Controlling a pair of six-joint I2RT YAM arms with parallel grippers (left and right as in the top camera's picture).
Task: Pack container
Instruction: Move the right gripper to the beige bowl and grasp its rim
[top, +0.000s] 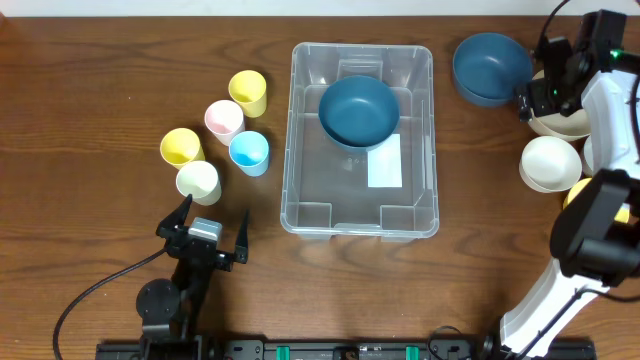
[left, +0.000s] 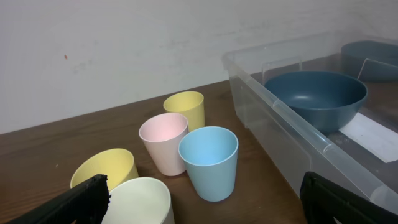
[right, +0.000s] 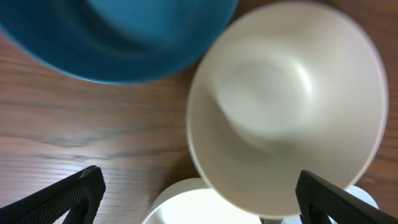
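A: Left side?
B: Left gripper (top: 215, 208) sits near the front edge. Jaws spread full, nothing in them. Five cups are clustered just ahead of it, mouths up: cream cup (top: 198, 182) nearest, then yellow cup (top: 181, 148), blue cup (top: 249, 152), pink cup (top: 224, 120), far yellow cup (top: 247, 92).
A: Container?
B: Container (top: 296, 150) is mid-table, just right of the cups. One blue bowl (top: 359, 110) is inside, in the far half, upright. White label (top: 384, 160) is on the base, just in front of the bowl.
A: Right side?
B: Second blue bowl (top: 490, 68) is on the table off the container's far right corner, not touching it. White bowls (top: 550, 163) sit near the right edge. Right gripper (right: 199, 179) hangs over one of them, jaws at full spread, holding nothing. Wrist view is blurred, so I can't tell if the fingers touch the rim.
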